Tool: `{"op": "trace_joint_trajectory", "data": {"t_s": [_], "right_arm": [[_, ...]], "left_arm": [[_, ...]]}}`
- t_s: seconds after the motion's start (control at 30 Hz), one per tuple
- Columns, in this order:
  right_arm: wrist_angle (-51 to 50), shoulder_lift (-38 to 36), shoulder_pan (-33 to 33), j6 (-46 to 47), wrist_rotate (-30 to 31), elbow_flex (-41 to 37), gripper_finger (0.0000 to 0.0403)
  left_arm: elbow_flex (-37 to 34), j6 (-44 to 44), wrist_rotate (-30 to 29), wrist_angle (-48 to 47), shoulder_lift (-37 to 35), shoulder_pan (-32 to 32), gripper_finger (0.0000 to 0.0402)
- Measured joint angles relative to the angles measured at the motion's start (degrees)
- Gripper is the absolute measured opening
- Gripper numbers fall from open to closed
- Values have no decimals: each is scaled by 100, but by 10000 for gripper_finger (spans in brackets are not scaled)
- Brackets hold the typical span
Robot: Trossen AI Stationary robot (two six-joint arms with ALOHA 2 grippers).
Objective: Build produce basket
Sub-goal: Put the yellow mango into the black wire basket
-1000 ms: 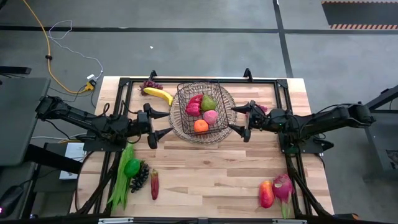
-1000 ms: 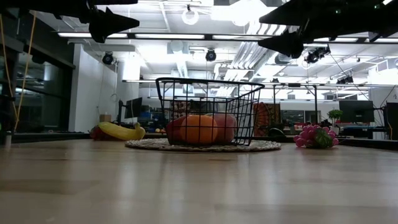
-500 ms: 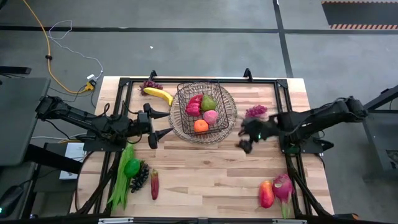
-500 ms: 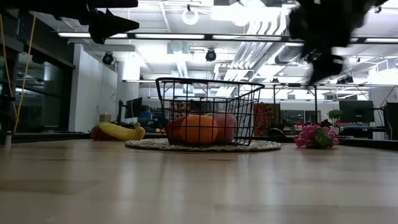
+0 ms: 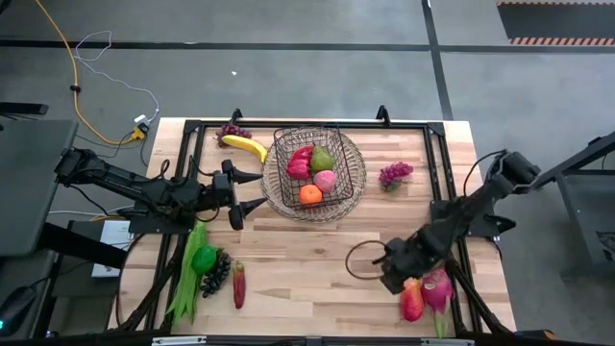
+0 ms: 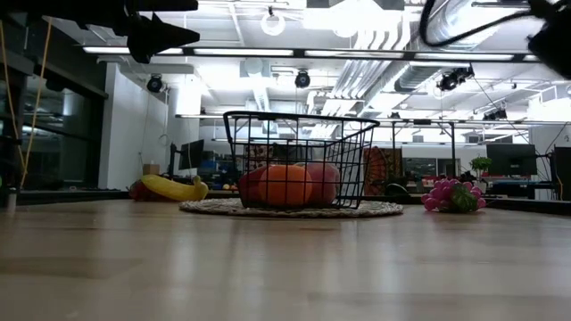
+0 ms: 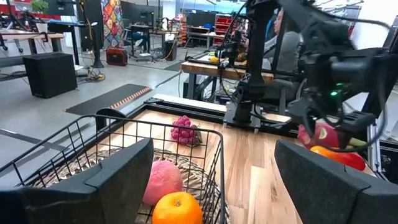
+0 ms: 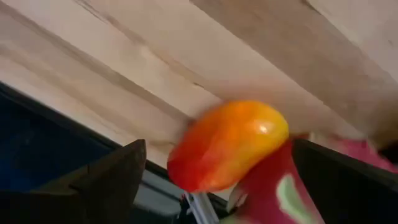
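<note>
The right tool (image 5: 392,272), wide open and empty, hovers just above the mango (image 5: 411,299); next: descend, close, carry to the basket (image 5: 310,165).

Floor: I see grey concrete (image 5: 288,77) around the table, crossed by dark seams; a striped hazard strip (image 5: 560,40) sits at 1 far corner.
Cables: a yellow cord (image 5: 65,72) and a thin white cord (image 5: 113,60) trail over the floor on my left.
Ceiling: white, with exposed ducts (image 6: 368,76) and long strip lights (image 6: 205,52).
Wall: a white pillar (image 6: 134,125) stands by dark windows (image 6: 53,125).
Furniture: workbenches with monitors (image 6: 511,159) far back; a black box (image 7: 51,73) stands on the floor.
Wall hanging: a colourful patterned panel (image 7: 113,25).
</note>
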Motion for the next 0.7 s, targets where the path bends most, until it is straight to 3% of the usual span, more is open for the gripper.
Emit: {"op": "trace_joint_trajectory", "data": {"t_s": [0.3,0.5,0.7], "right_arm": [[-309,1166,610,1191,202,1066,392],[-344,1825,762,1363,-405,1175,392],[-435,2131,762,1545,-370,1162,392]], "left_arm": [[0,0,0,0,1,2,323],[0,0,0,2,0,2,323],[0,0,0,4,0,2,323]]}}
